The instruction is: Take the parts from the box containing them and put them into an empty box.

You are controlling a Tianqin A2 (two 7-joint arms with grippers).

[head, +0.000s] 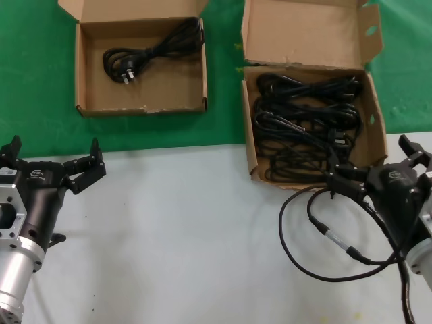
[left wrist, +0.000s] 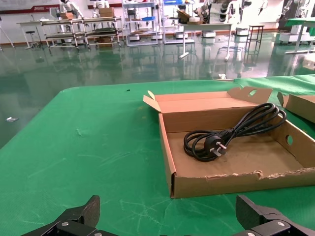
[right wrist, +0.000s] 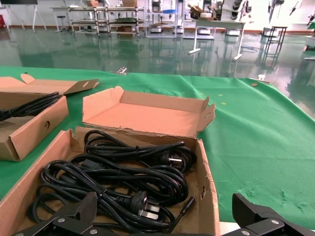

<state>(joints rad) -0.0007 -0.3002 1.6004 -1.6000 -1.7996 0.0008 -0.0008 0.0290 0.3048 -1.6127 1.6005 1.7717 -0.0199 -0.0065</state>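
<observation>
1. My left gripper (head: pixel 52 160) hovers over the pale grey tabletop (head: pixel 175 236) with its black fingers (head: pixel 86 172) spread wide and nothing between them.
2. Ahead of that gripper, on the green cloth (head: pixel 34 74), sits the smaller, shallow brown cardboard box (head: pixel 84 67), its short plain lid flap folded back away from me.
3. One black rubber-coated power cord (head: pixel 158 46) lies inside that box, bundled in a loop, its chunky pronged plug (left wrist: pixel 218 148) at the end nearer my left gripper.
4. Further right stands the larger brown corrugated cardboard box (head: pixel 251 145), its notched lid flap (head: pixel 310 30) folded back flat on the far side. It straddles the cloth's edge, the near end resting on the grey tabletop.
5. Several more black power cords (head: pixel 307 121) lie piled in it, plugs showing among the loops.
6. My right gripper (head: pixel 378 165) hangs at the near right corner of that box, fingers (right wrist: pixel 64 221) wide apart and holding nothing.
7. My own thin black cable with its silver connector (head: pixel 335 241) curls on the tabletop beside the right gripper.
</observation>
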